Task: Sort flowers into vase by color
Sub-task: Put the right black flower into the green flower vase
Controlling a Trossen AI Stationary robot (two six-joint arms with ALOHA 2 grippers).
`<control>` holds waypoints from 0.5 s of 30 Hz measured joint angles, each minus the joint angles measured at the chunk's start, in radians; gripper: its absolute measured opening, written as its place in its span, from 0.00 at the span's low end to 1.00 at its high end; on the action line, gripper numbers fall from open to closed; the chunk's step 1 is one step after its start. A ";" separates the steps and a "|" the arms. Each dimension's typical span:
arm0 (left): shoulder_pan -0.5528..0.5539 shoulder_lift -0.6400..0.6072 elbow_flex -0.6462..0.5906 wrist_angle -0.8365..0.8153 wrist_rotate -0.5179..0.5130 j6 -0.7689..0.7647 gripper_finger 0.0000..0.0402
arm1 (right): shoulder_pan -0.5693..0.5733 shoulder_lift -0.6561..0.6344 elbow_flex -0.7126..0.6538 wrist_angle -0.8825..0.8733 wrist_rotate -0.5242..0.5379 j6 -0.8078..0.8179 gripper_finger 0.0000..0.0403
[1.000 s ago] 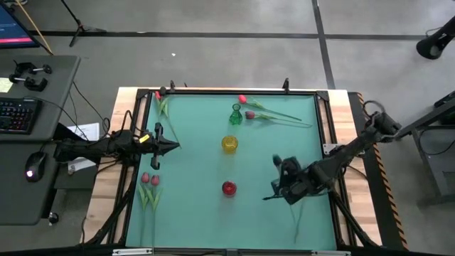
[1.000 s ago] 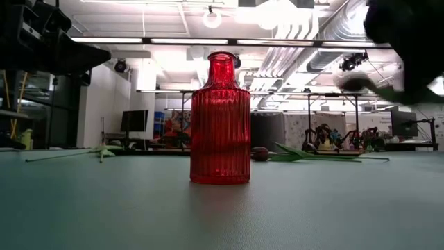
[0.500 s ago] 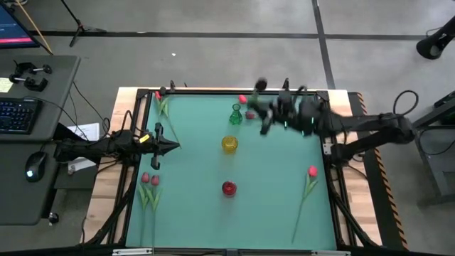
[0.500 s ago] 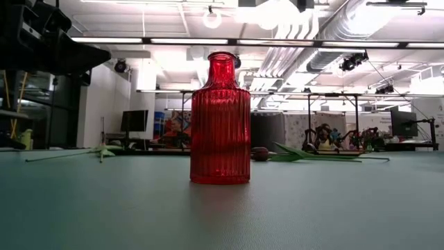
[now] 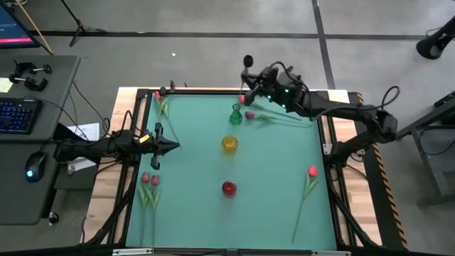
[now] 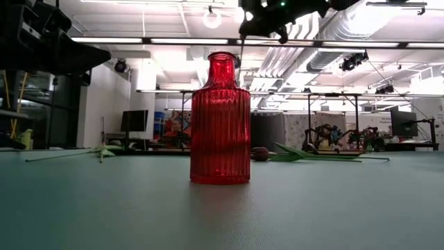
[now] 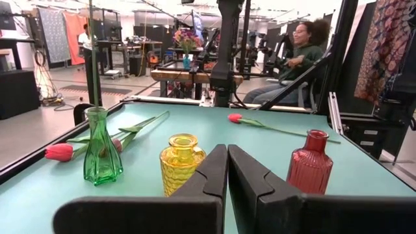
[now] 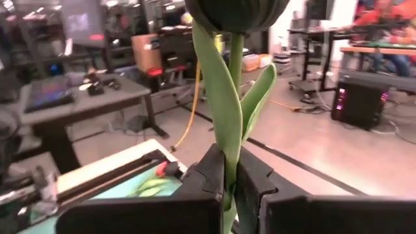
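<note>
The right gripper (image 5: pixel 250 80) reaches past the table's far edge, beside the green vase (image 5: pixel 236 114), in the high view, carrying a dark-headed tulip (image 5: pixel 248 61); the left gripper (image 5: pixel 173 146) waits at the left side. In the right wrist view, its fingers (image 8: pixel 214 170) pinch the tulip's stem (image 8: pixel 227 130). In the left wrist view, the fingers (image 7: pixel 214 170) are pressed together.

Three vases (image 5: pixel 229 143) line the mat's middle; both flanks hold tulips.

My held tulip's dark head (image 8: pixel 237 14) is running off the frame's top edge; its colour is reading unclear.
</note>
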State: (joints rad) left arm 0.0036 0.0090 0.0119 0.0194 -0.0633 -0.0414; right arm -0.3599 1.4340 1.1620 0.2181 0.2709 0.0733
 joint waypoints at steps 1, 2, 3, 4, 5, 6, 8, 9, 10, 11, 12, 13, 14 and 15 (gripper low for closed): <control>0.000 0.000 0.000 0.000 0.000 0.000 0.00 | 0.000 0.012 0.011 0.003 -0.012 -0.012 0.00; 0.000 0.000 0.000 0.000 0.000 0.000 0.00 | 0.001 0.021 0.019 0.003 -0.021 -0.025 0.00; 0.000 0.000 0.000 0.000 0.000 0.000 0.00 | 0.001 0.030 0.027 0.000 -0.027 -0.029 0.00; 0.000 0.000 0.000 0.000 0.000 0.000 0.00 | 0.000 0.037 0.034 -0.009 -0.033 -0.029 0.00; 0.000 0.000 0.000 0.000 0.000 0.000 0.00 | 0.000 0.042 0.036 -0.026 -0.036 -0.029 0.00; 0.000 0.000 0.000 0.000 0.000 0.000 0.00 | 0.000 0.045 0.036 -0.045 -0.039 -0.029 0.00; 0.000 0.000 0.000 0.000 0.000 0.000 0.00 | 0.006 0.045 0.036 -0.075 -0.040 -0.029 0.00; 0.000 0.000 0.000 0.000 0.000 0.000 0.00 | 0.009 0.044 0.036 -0.091 -0.040 -0.030 0.00; 0.000 0.000 0.000 0.000 0.000 0.000 0.00 | 0.014 0.044 0.036 -0.107 -0.041 -0.030 0.00; 0.000 0.000 0.000 0.000 0.000 0.000 0.00 | 0.018 0.044 0.036 -0.123 -0.043 -0.029 0.00; 0.000 0.000 0.000 0.000 0.000 0.000 0.00 | 0.021 0.044 0.036 -0.135 -0.044 -0.029 0.00; 0.000 0.000 0.000 0.000 0.000 0.000 0.00 | 0.026 0.044 0.036 -0.139 -0.044 -0.029 0.00; 0.000 0.000 0.000 0.000 0.000 0.000 0.00 | 0.030 0.044 0.036 -0.138 -0.044 -0.026 0.01; 0.000 0.000 0.000 0.000 0.000 0.000 0.00 | 0.034 0.044 0.036 -0.135 -0.044 -0.025 0.01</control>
State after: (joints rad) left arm 0.0039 0.0090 0.0120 0.0196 -0.0635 -0.0410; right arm -0.3256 1.4779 1.1984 0.0831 0.2272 0.0483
